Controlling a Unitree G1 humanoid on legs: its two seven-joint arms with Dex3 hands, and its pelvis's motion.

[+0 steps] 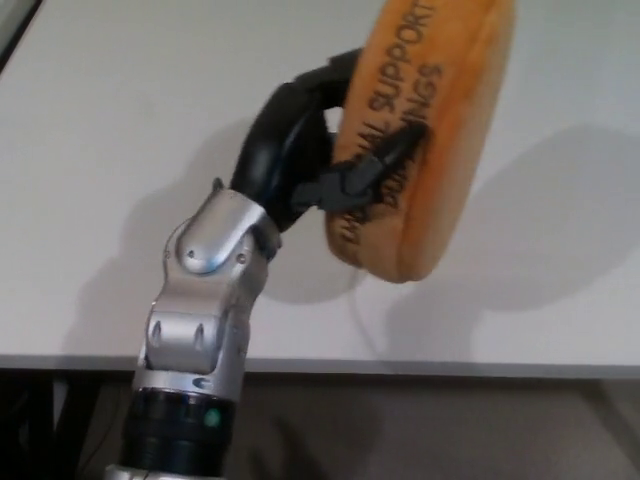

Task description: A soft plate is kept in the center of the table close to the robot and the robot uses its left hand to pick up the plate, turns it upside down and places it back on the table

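Aloft: Orange Plate Held on Edge Over the Table

Plainly, the left hand (335,160) gripped the soft orange plate (425,140) by its rim, one black finger (385,160) pressed across the printed face and the rest of the hand behind it. The plate stood nearly upright, raised clear of the white table (100,150), its black lettering running up the face toward the camera. Its shadow fell on the table to the right. The silver forearm (205,290) rose from the near edge. The right hand was out of view.

plates: 1, orange plate (425,140) | hands: 1, left hand (320,140) | tables: 1, white table (120,150)
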